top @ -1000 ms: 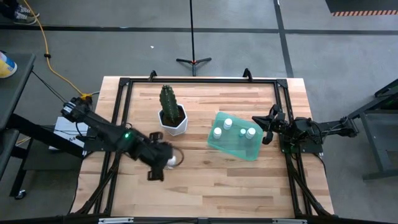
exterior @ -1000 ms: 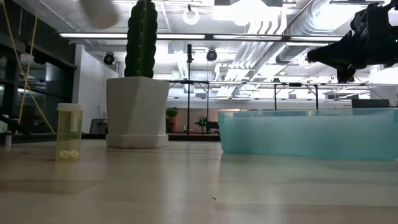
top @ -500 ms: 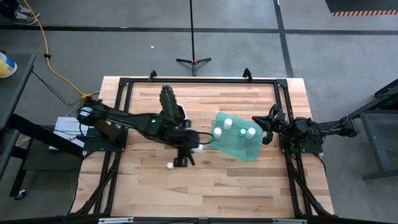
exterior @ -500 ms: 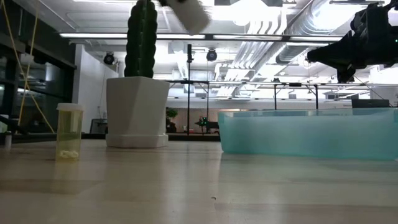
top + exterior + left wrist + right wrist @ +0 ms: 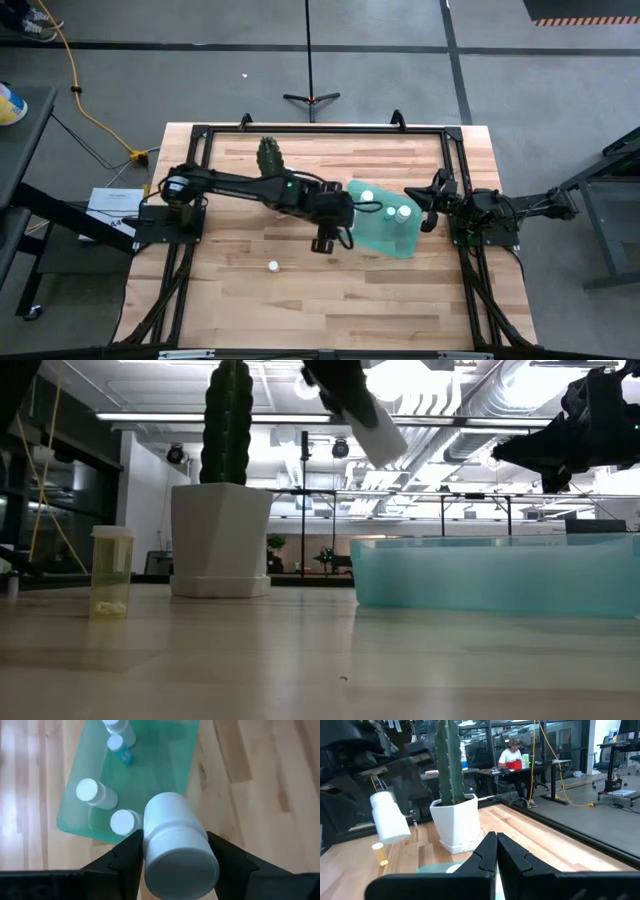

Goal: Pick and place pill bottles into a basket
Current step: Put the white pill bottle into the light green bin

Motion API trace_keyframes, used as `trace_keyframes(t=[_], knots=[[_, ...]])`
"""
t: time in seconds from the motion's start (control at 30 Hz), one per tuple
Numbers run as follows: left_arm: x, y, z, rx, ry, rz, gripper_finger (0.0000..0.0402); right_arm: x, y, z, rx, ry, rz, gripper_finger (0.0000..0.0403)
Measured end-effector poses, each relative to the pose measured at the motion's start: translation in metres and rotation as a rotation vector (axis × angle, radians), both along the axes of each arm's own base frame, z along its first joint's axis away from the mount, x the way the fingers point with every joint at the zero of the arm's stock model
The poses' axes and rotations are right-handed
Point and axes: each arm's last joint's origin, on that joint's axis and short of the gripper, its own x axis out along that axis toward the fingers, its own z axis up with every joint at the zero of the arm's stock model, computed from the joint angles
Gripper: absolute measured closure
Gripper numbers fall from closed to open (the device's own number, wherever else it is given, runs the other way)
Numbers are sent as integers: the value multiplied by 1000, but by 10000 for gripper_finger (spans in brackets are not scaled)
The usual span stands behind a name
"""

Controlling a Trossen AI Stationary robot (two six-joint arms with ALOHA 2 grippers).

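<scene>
One white pill bottle (image 5: pixel 175 845) hangs clamped in the left gripper (image 5: pixel 172 851) above the basket's (image 5: pixel 405 244) near edge.
Four bottles (image 5: pixel 96 793) stand inside the teal tray; another (image 5: pixel 272 266) sits apart on the table (image 5: pixel 400 300); right gripper (image 5: pixel 496 851) waits pinched together beside the basket.

Table: light wooden slatted tabletop (image 5: pixel 300 300), frame centre.
Centre-left: white faceted cactus pot (image 5: pixel 220 540).
Centre-right: translucent teal-green plastic basket (image 5: pixel 400 243).
Lower centre: small white-capped pill bottle (image 5: pixel 272 266).

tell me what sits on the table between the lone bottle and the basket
Only bare wood, seen from the high view. The lone bottle stands apart from the basket; the left gripper holding a bottle hangs above.
</scene>
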Motion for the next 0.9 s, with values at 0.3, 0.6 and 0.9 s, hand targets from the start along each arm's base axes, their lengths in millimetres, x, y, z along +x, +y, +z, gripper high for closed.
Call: trace_keyframes(t=[0.3,0.6,0.9], knots=[[24,4,-22,-5,-26,-33,185,0,0,0,1,3,-3,402],[32,7,-17,0,-124,-50,186,0,0,0,0,4,-4,401],[36,21,-35,15,-43,-14,179,0,0,0,1,4,-4,402]])
